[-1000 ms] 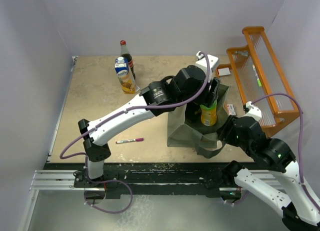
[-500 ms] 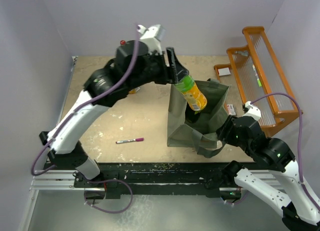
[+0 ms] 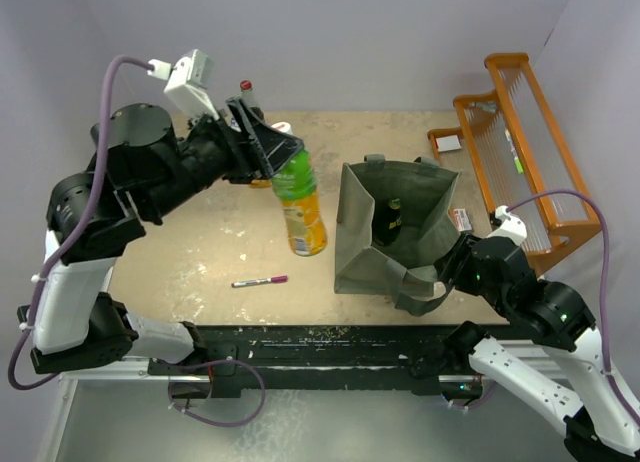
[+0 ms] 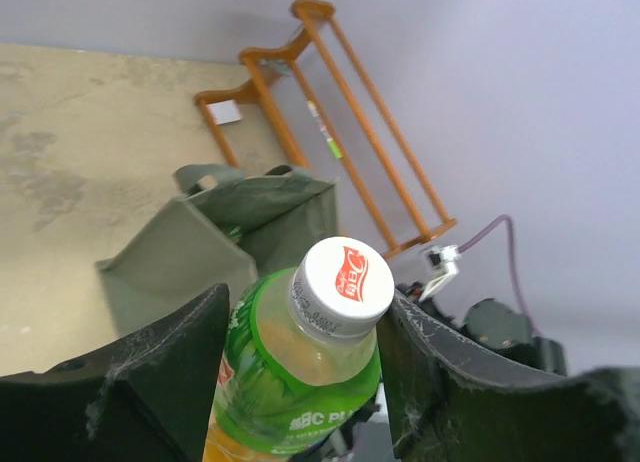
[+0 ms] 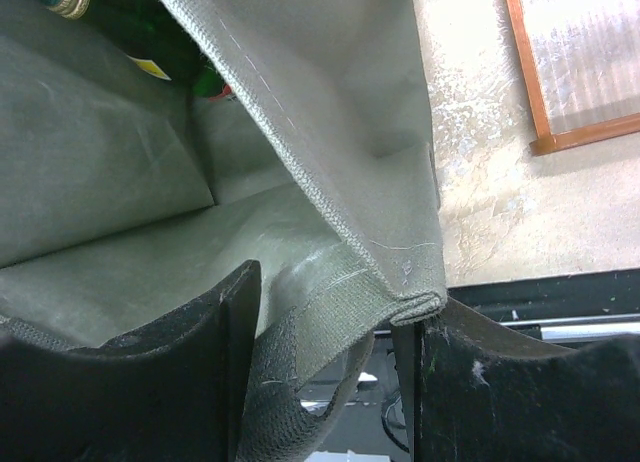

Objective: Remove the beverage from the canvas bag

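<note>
Now grips beverage [image 3: 300,207] by neck in left gripper [image 4: 300,352], tilted, aloft over table [image 3: 200,242] centre, left of canvas bag [image 3: 360,232]. Holds right gripper [image 5: 330,362] part open around near-right rim of bag, upright by table's right edge beside orange rack [image 3: 520,152], dark bottle [image 3: 392,217] inside.

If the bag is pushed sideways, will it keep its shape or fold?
Probably fold: the bag is soft fabric, its near rim sagging. The right jaws part open around that rim, and a dark bottle inside, may keep it from sliding.
</note>
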